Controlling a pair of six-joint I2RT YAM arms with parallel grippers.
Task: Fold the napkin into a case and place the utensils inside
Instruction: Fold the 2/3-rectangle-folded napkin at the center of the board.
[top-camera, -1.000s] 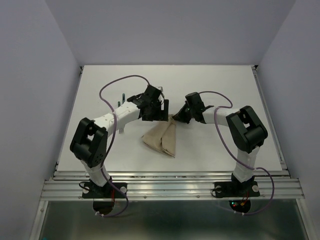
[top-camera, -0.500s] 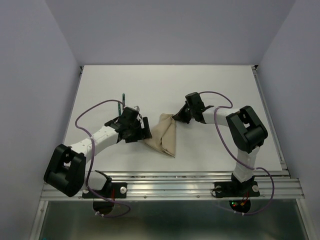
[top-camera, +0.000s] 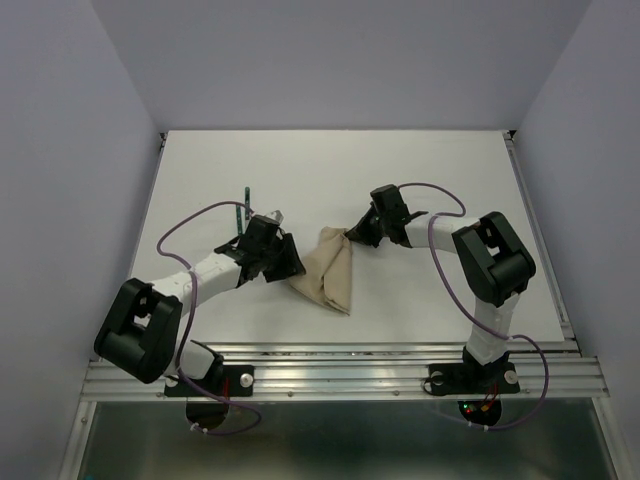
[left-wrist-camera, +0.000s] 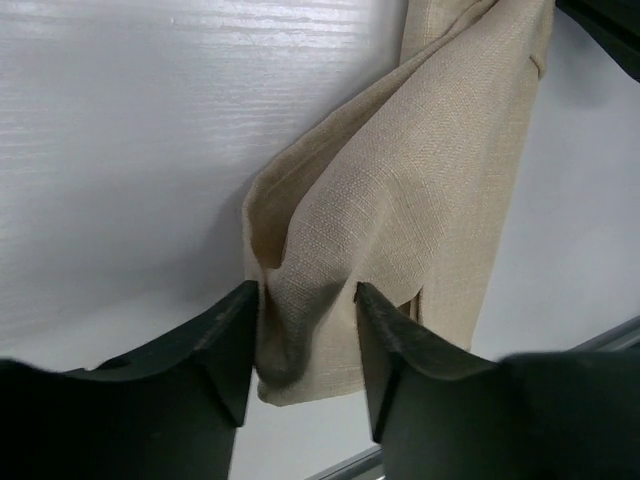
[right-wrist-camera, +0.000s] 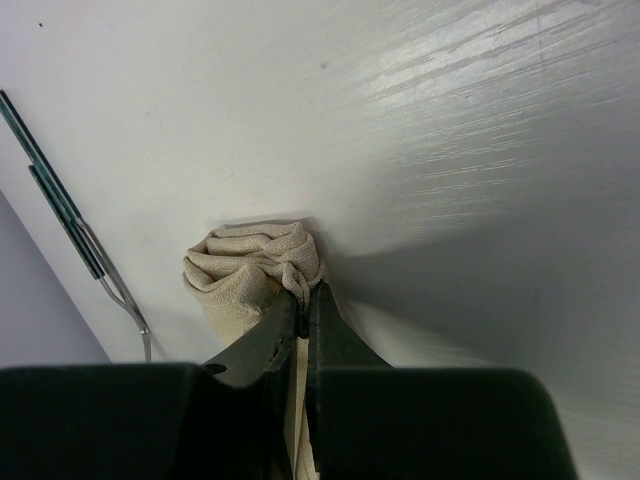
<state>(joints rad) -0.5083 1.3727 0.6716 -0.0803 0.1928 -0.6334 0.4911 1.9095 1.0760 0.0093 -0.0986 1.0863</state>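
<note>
The beige napkin (top-camera: 330, 272) lies bunched into a narrow cone in the middle of the table. My right gripper (top-camera: 352, 234) is shut on its gathered far tip; in the right wrist view the fingertips (right-wrist-camera: 305, 295) pinch the crumpled cloth (right-wrist-camera: 245, 268). My left gripper (top-camera: 292, 262) sits at the napkin's near left corner. In the left wrist view its jaws (left-wrist-camera: 307, 295) stand apart on either side of a raised fold of the cloth (left-wrist-camera: 420, 200), with a gap still showing. The utensils' green handles (right-wrist-camera: 55, 200) (top-camera: 245, 196) lie left of the napkin, partly hidden by the left arm.
The white table (top-camera: 450, 170) is walled by lilac panels on three sides. A metal rail (top-camera: 340, 375) runs along the near edge by the arm bases. Purple cables loop over both arms.
My left arm has swung from the napkin's far end down to its near left corner, and its jaws have narrowed around the fold there. The right gripper has kept its hold.
</note>
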